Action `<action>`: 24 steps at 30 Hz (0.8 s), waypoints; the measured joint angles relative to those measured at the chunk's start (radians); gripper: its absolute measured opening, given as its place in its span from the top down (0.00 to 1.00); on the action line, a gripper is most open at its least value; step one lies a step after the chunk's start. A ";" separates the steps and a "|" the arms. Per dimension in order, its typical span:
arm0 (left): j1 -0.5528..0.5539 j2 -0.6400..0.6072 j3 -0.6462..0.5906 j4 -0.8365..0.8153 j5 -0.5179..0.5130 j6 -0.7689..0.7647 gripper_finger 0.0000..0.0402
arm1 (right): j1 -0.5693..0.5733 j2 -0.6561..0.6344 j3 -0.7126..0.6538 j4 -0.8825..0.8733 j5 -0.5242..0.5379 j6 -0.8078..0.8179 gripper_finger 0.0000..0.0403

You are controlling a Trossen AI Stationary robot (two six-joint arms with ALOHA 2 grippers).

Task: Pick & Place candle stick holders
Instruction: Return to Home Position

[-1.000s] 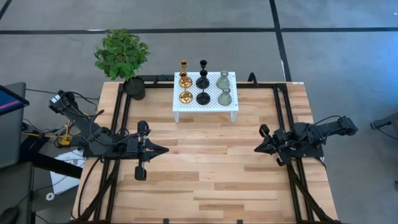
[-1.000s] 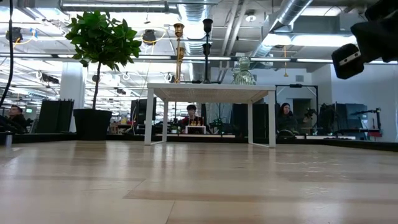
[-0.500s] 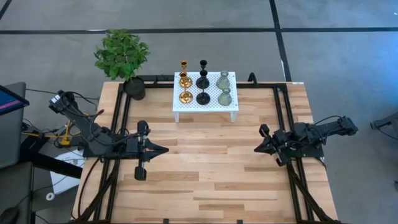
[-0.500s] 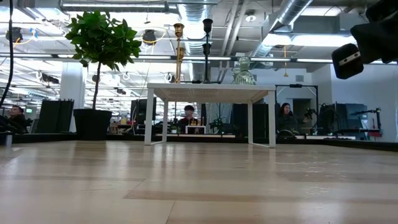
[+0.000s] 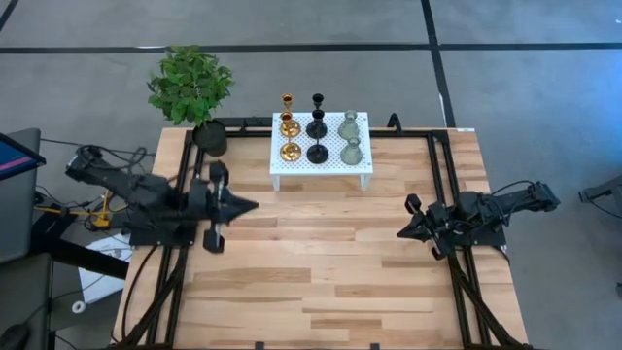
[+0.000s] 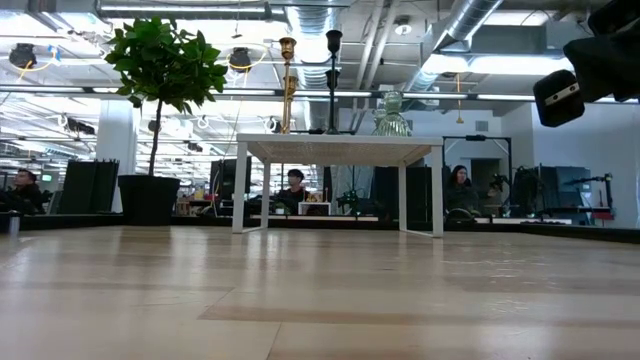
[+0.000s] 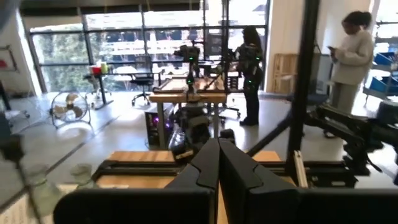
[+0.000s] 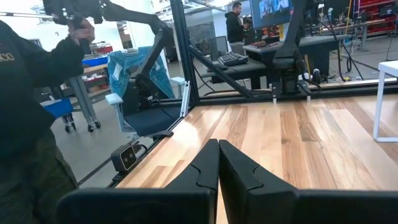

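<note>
Several candle stick holders stand upright on their round bases on a white perforated stand (image 5: pixel 321 167) at the table's far middle: gold (image 5: pixel 289 151), black (image 5: pixel 317 153) and grey-green (image 5: pixel 351 151). In the low view they rise above the stand's top (image 6: pixel 340 148): gold (image 6: pixel 288 85), black (image 6: pixel 333 75), grey-green (image 6: pixel 391 115). My left gripper (image 5: pixel 256 205) hovers shut and empty over the table's left side, pointing right, near-left of the stand. Its shut fingers (image 7: pixel 217 163) show in the left wrist view. My right gripper (image 5: pixel 399 233) waits shut and empty at the right, and its fingers (image 8: pixel 217 160) point across the table.
A potted plant (image 5: pixel 191 89) in a black pot (image 5: pixel 210 138) stands at the far left corner, beside the stand. Black frame rails (image 5: pixel 185 185) run along the table's sides. Bare wood (image 5: pixel 321 262) lies between the arms. People show in the room beyond (image 8: pixel 31 106).
My left gripper has swung toward the table's far edge and the white stand, rising a little, still shut. My right gripper and the holders have kept still.
</note>
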 joint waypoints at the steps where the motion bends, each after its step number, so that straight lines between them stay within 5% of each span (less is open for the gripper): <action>1: 0.029 -0.012 0.000 -0.017 0.022 -0.016 0.99 | 0.000 0.000 0.000 0.000 0.000 0.000 1.00; 11: 0.370 0.003 0.000 -0.095 0.433 -0.166 0.99 | 0.000 0.000 0.000 0.001 0.000 0.000 1.00; 24: 0.610 -0.187 0.000 -0.105 0.599 -0.173 0.99 | 0.000 0.000 -0.001 0.004 0.000 0.000 1.00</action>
